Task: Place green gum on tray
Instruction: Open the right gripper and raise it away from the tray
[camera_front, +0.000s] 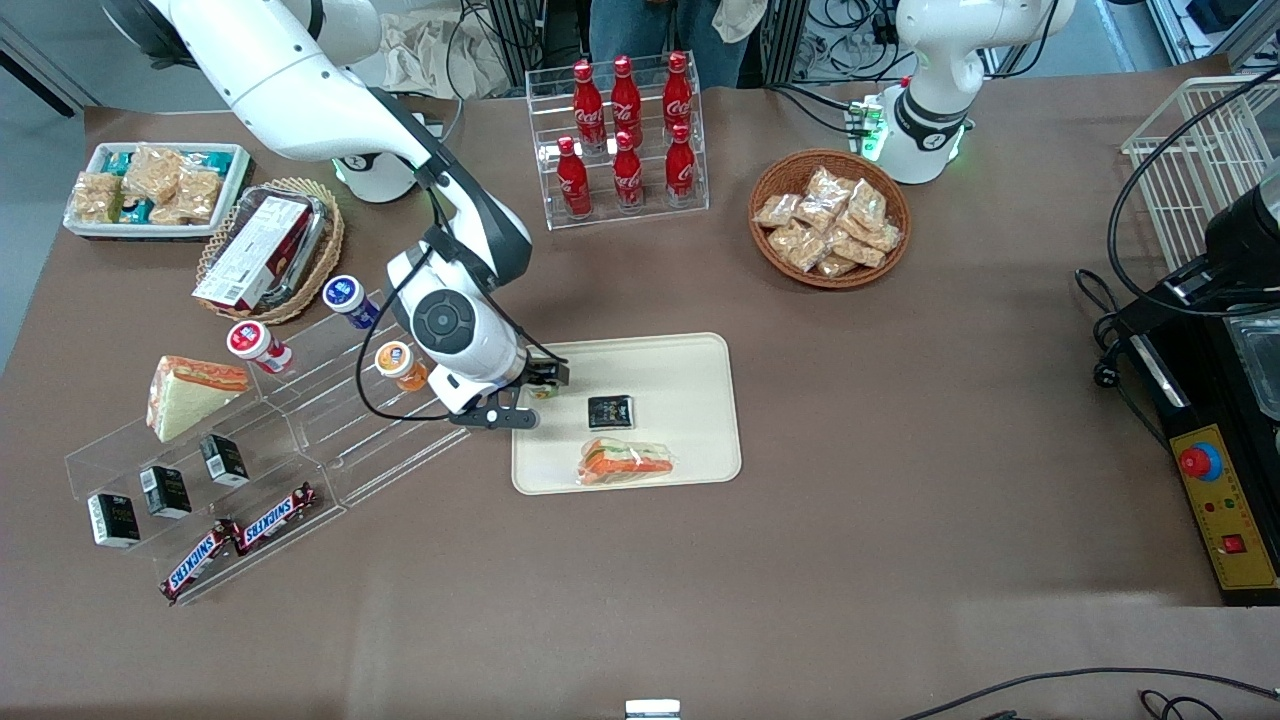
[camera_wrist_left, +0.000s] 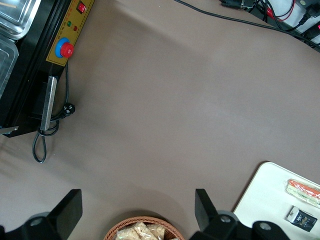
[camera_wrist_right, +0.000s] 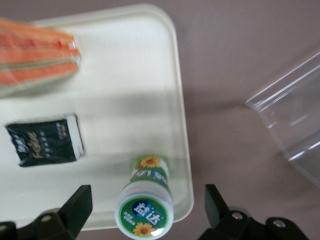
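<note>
The green gum (camera_wrist_right: 145, 205), a small bottle with a green body and a white lid bearing a green mark, stands on the cream tray (camera_wrist_right: 125, 60) close to its rim at the working arm's end. My gripper (camera_wrist_right: 147, 207) is open, one finger (camera_wrist_right: 79, 206) on each side of the bottle and clear of it. In the front view the gripper (camera_front: 545, 378) hangs over that tray edge (camera_front: 690, 350) and mostly hides the gum (camera_front: 543, 391). The tray also shows in the left wrist view (camera_wrist_left: 265, 195).
A black packet (camera_front: 610, 411) and a wrapped sandwich (camera_front: 625, 462) lie on the tray. A clear acrylic shelf (camera_front: 330, 400) with orange (camera_front: 400, 365), red-lidded (camera_front: 255, 345) and blue-lidded (camera_front: 348, 297) bottles stands beside the tray. A cola rack (camera_front: 625, 140) and snack basket (camera_front: 828, 220) stand farther from the camera.
</note>
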